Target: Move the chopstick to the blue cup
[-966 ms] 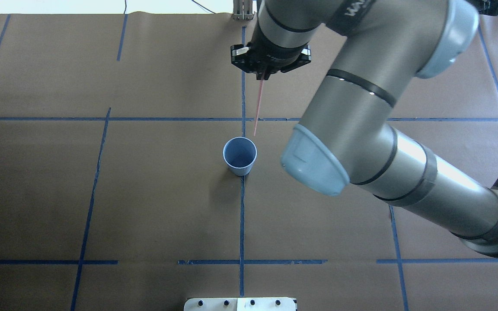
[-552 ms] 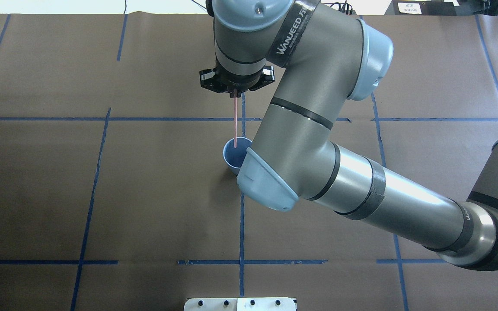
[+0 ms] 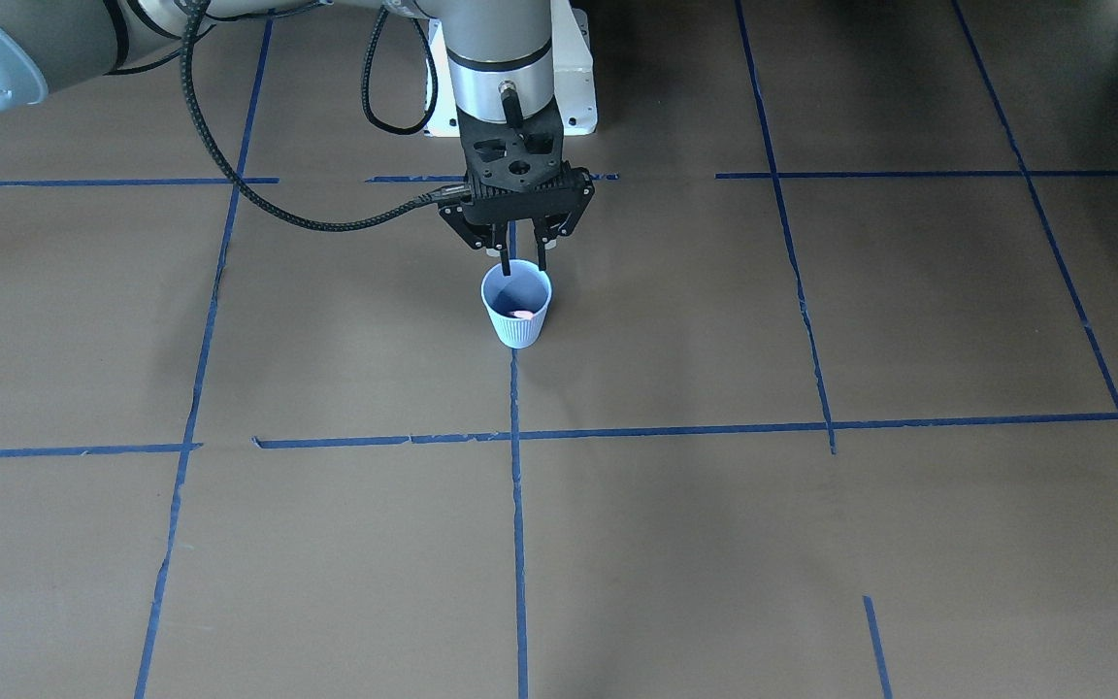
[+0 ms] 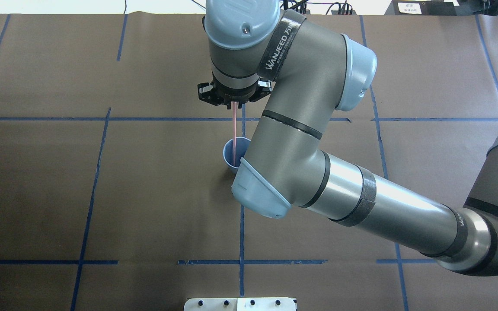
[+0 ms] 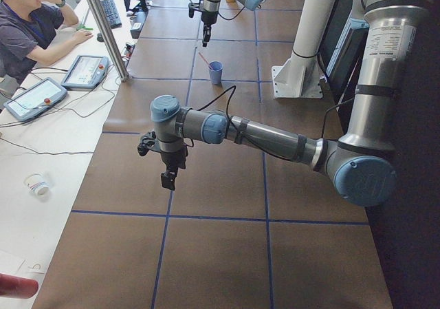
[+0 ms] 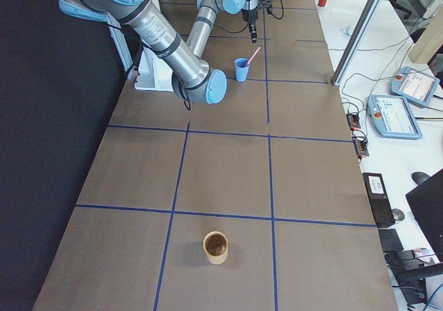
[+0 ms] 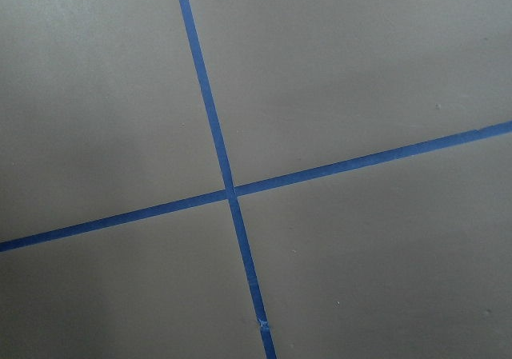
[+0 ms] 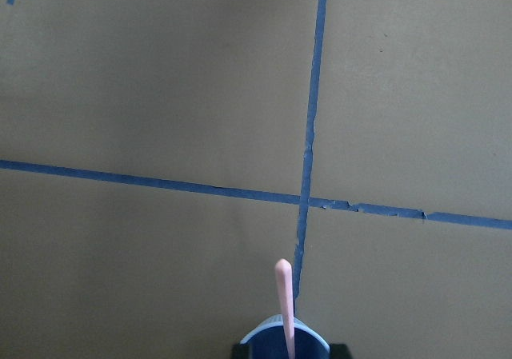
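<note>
right arm: reaches over blue cup, wrist vertical | right gripper: points down just above blue cup, fingers apart | left arm: outstretched, well apart from blue cup | left gripper: points down, finger state unclear

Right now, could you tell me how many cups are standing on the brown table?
2. The blue cup stands mid-table under the right end effector; a tan cup stands near the table's right end. None appears hidden.
</note>
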Controlling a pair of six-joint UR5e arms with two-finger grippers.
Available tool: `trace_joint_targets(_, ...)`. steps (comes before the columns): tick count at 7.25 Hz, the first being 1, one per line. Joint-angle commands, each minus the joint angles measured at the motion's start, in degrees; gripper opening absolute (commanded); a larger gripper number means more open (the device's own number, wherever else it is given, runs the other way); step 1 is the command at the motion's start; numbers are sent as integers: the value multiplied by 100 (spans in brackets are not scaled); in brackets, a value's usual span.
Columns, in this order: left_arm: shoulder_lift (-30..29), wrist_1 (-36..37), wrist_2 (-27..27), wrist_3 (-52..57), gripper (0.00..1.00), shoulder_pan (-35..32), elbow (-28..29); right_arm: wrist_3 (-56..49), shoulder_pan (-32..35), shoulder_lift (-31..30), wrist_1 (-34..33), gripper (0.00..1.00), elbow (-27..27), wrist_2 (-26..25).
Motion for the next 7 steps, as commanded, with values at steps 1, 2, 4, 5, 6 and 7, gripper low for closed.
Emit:
trace_joint_targets(1, 5, 10, 0, 6, 100, -29, 106, -103, 451, -121, -486, 100, 426, 614)
trace_joint_targets(2, 5, 10, -78, 7, 100, -108, 211, -487, 986, -819, -551, 100, 1143, 1176)
trace_joint_targets(4, 14, 18, -578, -2, 100, -257, 204, -2282, 1971, -2295, -526, 100, 1973, 1610)
trace_joint_targets(5, 40, 71, -763, -11, 100, -441, 230, -3380, 2402, -2903, -499, 100, 1976, 1769)
trace_joint_targets(6, 153, 28, -765, -98, 100, -460, 178, -4226, 2876, -3570, -482, 100, 1950, 1909)
trace_joint_targets(7, 180, 1, -730, -151, 100, -451, 203, -4635, 3446, -4081, -177, 100, 1863, 2154)
